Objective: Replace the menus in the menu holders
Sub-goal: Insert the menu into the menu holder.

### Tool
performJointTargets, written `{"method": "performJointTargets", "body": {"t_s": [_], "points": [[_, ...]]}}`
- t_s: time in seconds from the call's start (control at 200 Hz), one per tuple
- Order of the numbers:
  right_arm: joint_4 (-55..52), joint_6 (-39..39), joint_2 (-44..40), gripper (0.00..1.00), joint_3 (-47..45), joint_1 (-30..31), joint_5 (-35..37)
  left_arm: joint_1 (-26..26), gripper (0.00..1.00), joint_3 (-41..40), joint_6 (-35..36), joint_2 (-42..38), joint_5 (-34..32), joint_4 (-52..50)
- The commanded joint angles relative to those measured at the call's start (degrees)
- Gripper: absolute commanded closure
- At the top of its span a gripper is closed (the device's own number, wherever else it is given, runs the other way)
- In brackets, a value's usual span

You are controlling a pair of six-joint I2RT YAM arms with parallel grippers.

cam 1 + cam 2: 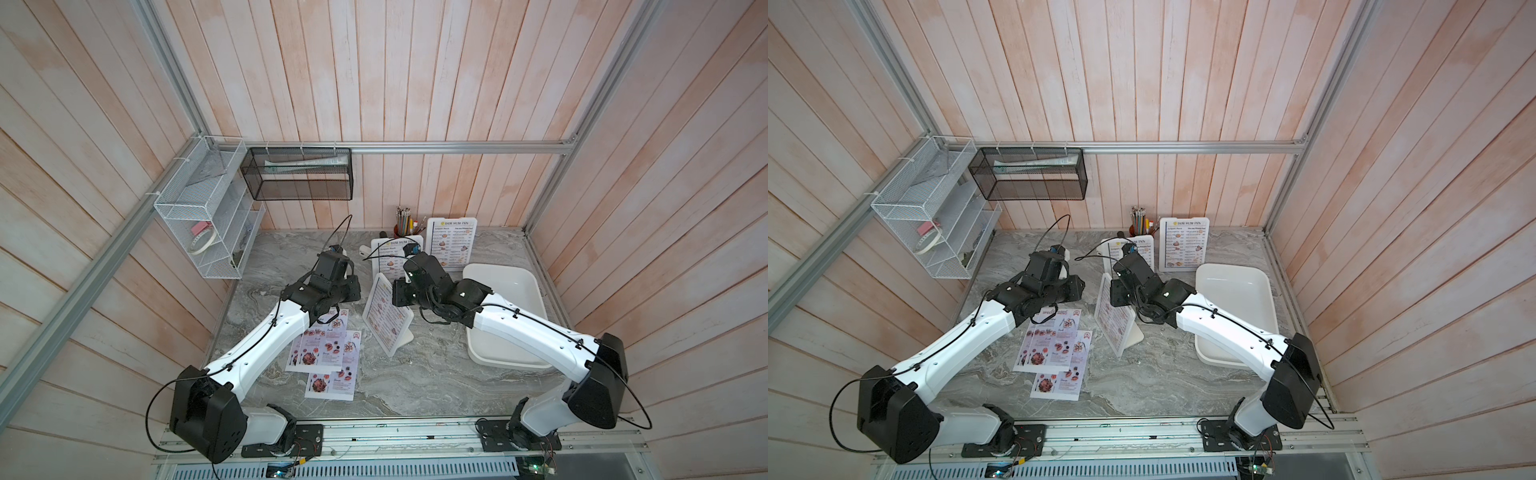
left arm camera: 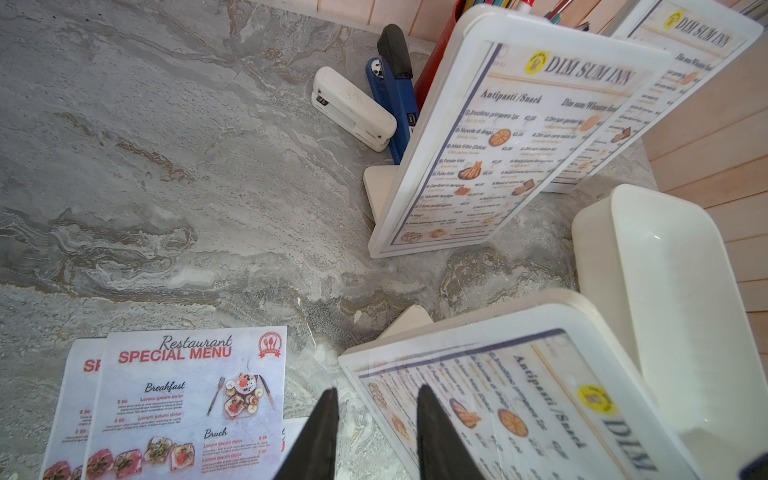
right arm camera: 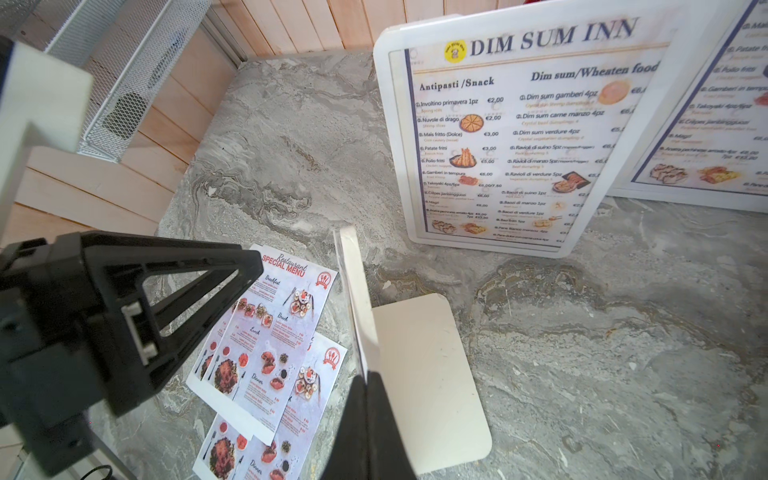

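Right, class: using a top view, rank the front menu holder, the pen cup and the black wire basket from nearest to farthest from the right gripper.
1. Front menu holder: at the tips of the right gripper, centre.
2. Pen cup: behind it, farther back.
3. Black wire basket: farthest, hung high at back left.

Left gripper (image 2: 377, 390): I see its jaws apart, bare table (image 2: 166, 166) between them.
Special Menu sheets (image 2: 187, 395): overlapping, flat beside my jaws.
Near menu holder (image 2: 519, 309): tilted, Dim Sum Inn sheet (image 2: 519, 415) inside, just beside the white tray (image 2: 665, 270).
Standing menu holders (image 2: 478, 25): two, overlapping.
White stapler (image 2: 353, 110), blue stapler (image 2: 395, 95): side by side behind them.
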Motion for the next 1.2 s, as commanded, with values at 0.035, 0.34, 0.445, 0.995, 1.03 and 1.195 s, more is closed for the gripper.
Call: {"method": "performJointTargets", "body": {"t_s": [0.035, 0.34, 0.445, 0.995, 1.03, 1.195], "points": [[-2.2, 1.5, -1.9, 0.97, -2.4, 0.0, 0.4, 0.2, 0.66, 0.4, 0.6, -0.9, 0.5, 0.4], [-2.6, 2.8, -3.3, 0.97, -4.2, 0.8, 1.2, 0.2, 0.66, 0.9, 0.6, -0.6, 0.4, 0.5], [-2.4, 2.9, -3.2, 0.97, -4.5, 0.8, 1.6, 0.2, 0.66, 1.1, 0.5, -0.3, 0.5, 0.6], [3.3, -2.7, -5.8, 0.92, -1.1, 3.7, -6.8, 3.8, 0.61, -0.4, 0.8, -2.3, -0.2, -0.5], [4.3, -2.3, -5.8, 0.91, -1.8, 4.5, -8.1, 4.9, 0.6, -1.1, 0.7, -2.7, 0.0, -0.3], [9.4, 0.8, -4.4, 0.9, -7.8, 6.7, -15.1, 10.9, 0.56, -5.0, 0.0, -4.0, 2.7, 1.0]]}}
